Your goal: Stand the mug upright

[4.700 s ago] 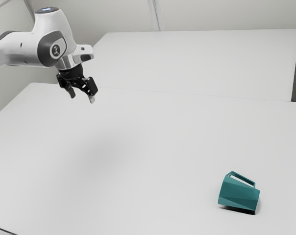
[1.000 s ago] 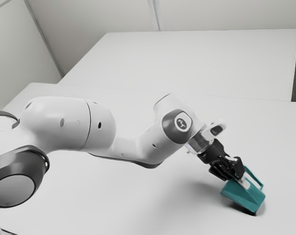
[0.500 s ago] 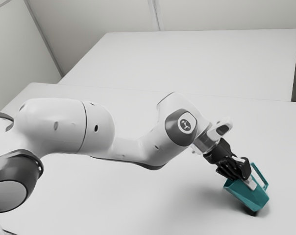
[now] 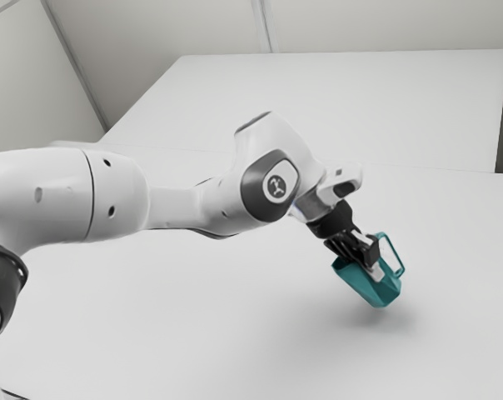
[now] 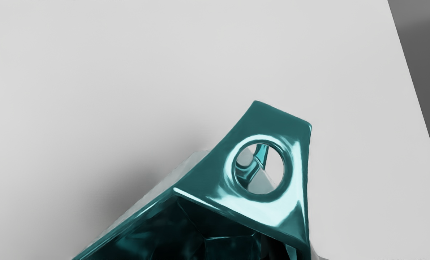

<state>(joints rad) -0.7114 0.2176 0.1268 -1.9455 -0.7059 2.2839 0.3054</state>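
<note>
While the teal, faceted mug (image 4: 368,287) hangs just above the smooth white table (image 4: 218,333), it leans well off upright, its mouth toward the exterior view's left and its base lowest, toward the right. Its angular, looped handle (image 4: 401,262) juts out on the side toward the exterior view's right; the wrist view shows a round hole in it (rather neat, that) beside the dark hollow of the mug. The black two-finger gripper (image 4: 371,267) is clamped on the mug's wall, one pale fingertip against the outside. Below lies a soft grey shadow (image 4: 368,323). From the exterior view's left reaches the white and grey arm (image 4: 172,206), and behind stands another white tabletop (image 4: 335,100) before pale walls (image 4: 385,25).
</note>
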